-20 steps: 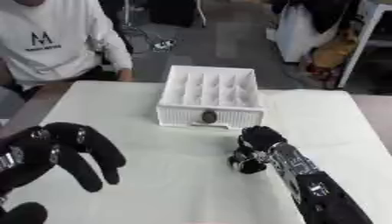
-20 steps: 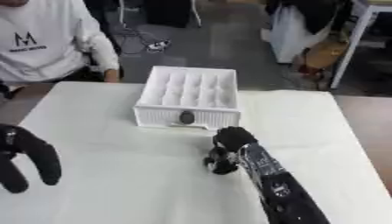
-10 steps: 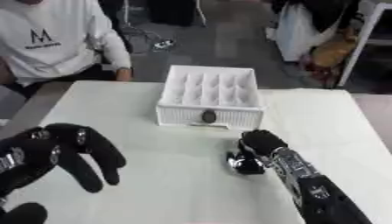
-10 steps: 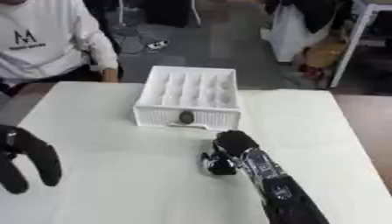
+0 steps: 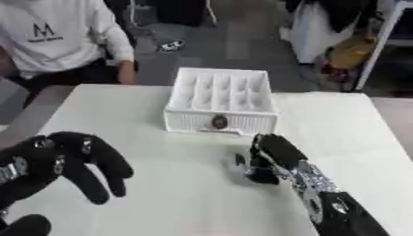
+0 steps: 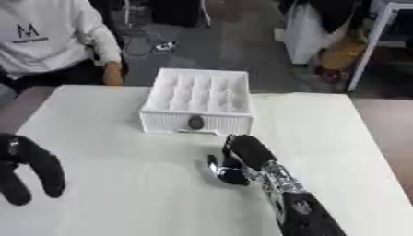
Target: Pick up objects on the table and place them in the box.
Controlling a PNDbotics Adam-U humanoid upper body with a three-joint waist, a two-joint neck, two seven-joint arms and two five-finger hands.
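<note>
My right hand [image 5: 270, 154] curls over the desk, just short of the white box [image 5: 219, 100], while my left hand [image 5: 68, 159] idles open.

Matt plastic, smooth pale surface

The white box [image 5: 219, 100] looks like matt moulded plastic; the worktop [image 5: 161, 193] is smooth and matt; the right hand [image 5: 270, 154] is matt black, its wrist glinting silver metal.

1. No object shows at the right hand [image 5: 270, 154]; the small dark, blurred bit at its 9 o'clock side is its own fingertip.
2. The left hand [image 6: 28, 168] is cut off by the picture's 9 o'clock edge.
3. The dark oval mark [image 5: 219, 122] on the white box [image 5: 219, 99] is too blurred to read.
</note>
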